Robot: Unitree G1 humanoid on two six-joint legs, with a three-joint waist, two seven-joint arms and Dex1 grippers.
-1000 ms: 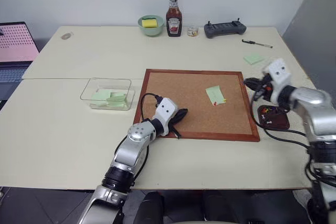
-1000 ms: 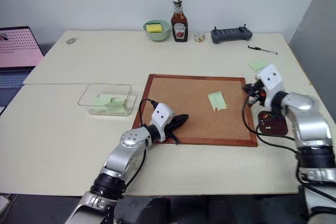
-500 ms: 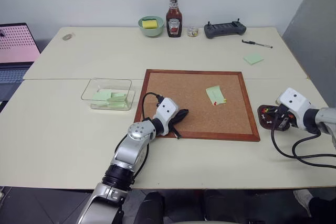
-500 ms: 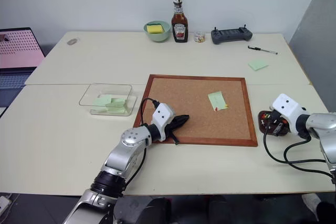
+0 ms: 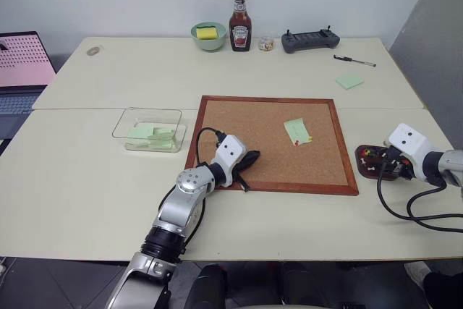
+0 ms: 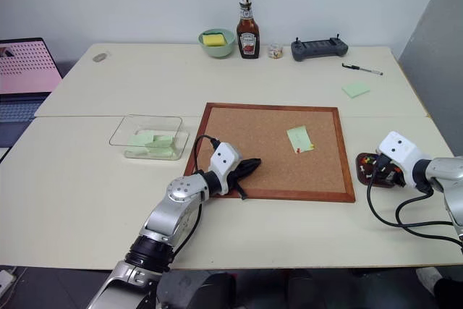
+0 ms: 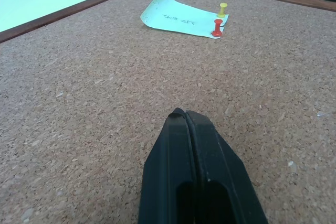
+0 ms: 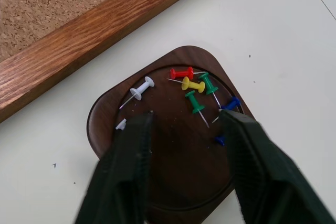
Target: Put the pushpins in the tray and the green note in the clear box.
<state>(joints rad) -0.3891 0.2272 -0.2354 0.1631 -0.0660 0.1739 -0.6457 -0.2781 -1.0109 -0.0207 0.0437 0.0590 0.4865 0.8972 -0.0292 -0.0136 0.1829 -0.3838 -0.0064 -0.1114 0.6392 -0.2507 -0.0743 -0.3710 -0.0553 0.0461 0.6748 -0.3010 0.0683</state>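
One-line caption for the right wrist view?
Open right pincer over the tray holding loose pushpins, beside the cork board's wooden frame.

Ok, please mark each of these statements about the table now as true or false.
1. The green note is pinned on the cork board. True.
2. The right gripper is shut. False: it is open above the tray.
3. The left gripper is shut over the cork board. True.
4. The tray is empty. False: several pushpins lie in it.
5. The clear box holds green paper slips. True.
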